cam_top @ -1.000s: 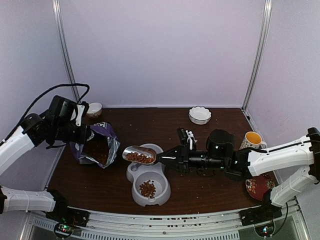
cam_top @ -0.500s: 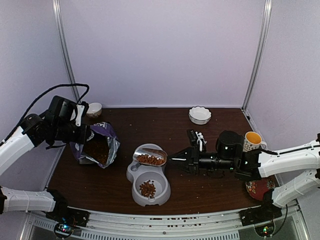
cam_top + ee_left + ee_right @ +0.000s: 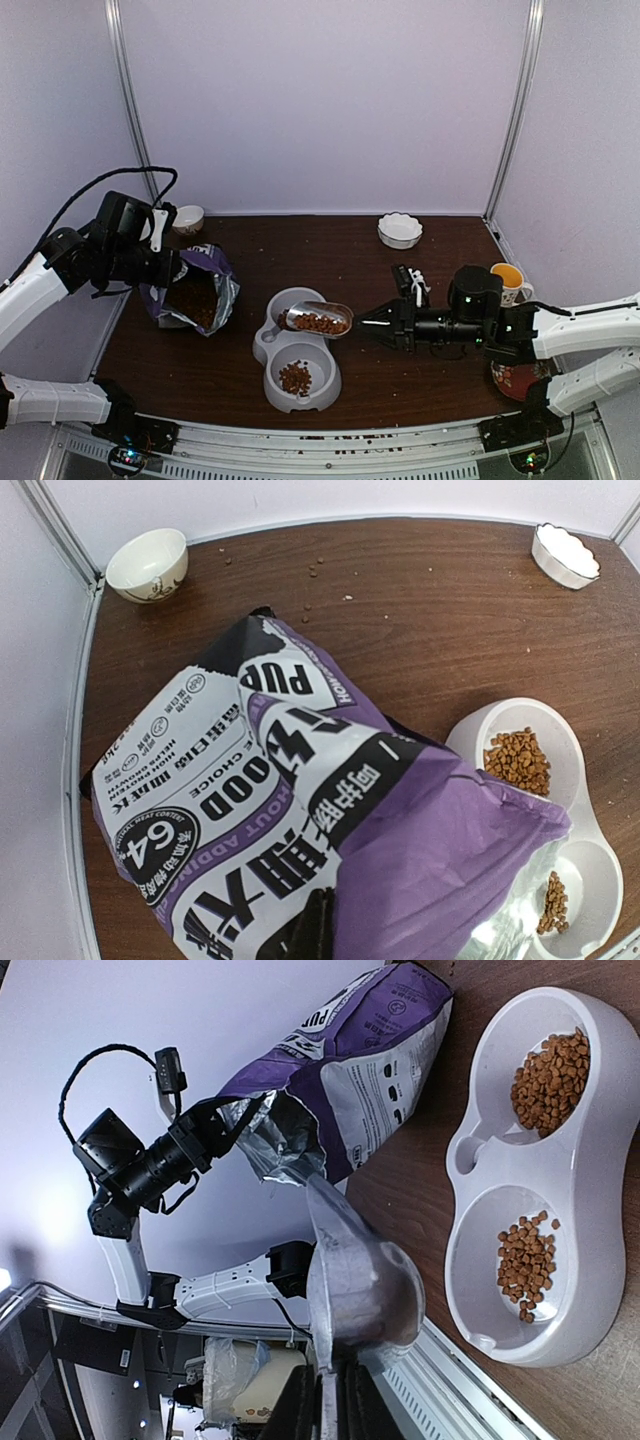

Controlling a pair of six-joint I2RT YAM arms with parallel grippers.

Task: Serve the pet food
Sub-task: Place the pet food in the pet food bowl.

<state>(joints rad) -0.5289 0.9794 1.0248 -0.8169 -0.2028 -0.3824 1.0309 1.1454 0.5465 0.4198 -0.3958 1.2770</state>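
Nearest, by the table's (image 3: pixel 230 375) front edge: grey double bowl (image 3: pixel 262 348), pet food (image 3: pixel 295 378) in its near well. Just above the far well, metal scoop (image 3: pixel 318 318) loaded with more kibble, its handle pinched between the jaws of the right gripper (image 3: pixel 370 322), reaching in from the right edge. At the front right corner, patterned plate (image 3: pixel 512 380), partly hidden under the right arm. Behind that arm, mug (image 3: pixel 508 280) by the right edge. Toward the left edge, purple bag (image 3: pixel 195 290) standing open, kibble visible inside, rim clamped in the pressed-together jaws of the left gripper (image 3: pixel 172 268). Farthest, along the back edge: small bowl (image 3: pixel 188 218) in the left corner, scalloped white dish (image 3: pixel 400 230) right of centre.

From the left wrist only: stray pellets (image 3: pixel 315 570) on the wood near the back edge, bag print filling the foreground, own fingertips in front of it at the bottom edge. From the right wrist only: underside of the scoop, load out of sight, yet kibble plain in both wells, neither covered by the scoop.
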